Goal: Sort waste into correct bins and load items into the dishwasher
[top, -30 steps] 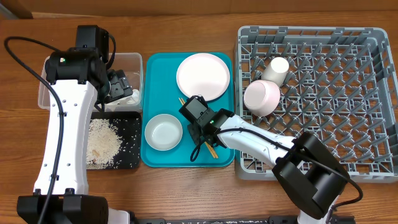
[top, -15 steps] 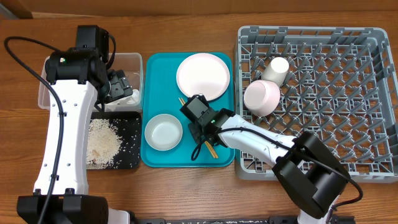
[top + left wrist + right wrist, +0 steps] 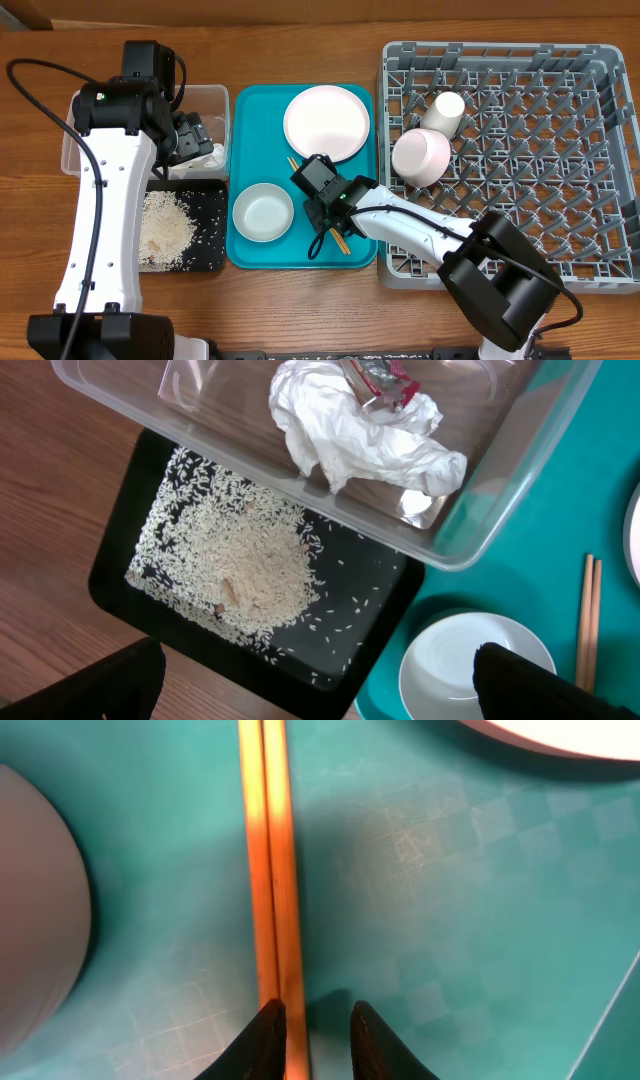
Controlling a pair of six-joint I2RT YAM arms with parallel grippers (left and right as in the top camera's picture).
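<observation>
Napkin (image 3: 350,440) and wrapper are binned, pink bowl (image 3: 421,157) and cup (image 3: 445,110) racked; rice, plate (image 3: 327,121), white bowl (image 3: 263,211) and chopsticks (image 3: 268,870) remain, left gripper (image 3: 320,685) wide open, right gripper (image 3: 315,1030) slightly parted at the chopsticks.

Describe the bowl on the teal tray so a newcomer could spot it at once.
Find the teal tray left of the grey dish rack. The white bowl sits upright in its lower-left corner in the overhead view. Unlike the flat pale pink plate above it, it is deep, white and empty.
</observation>
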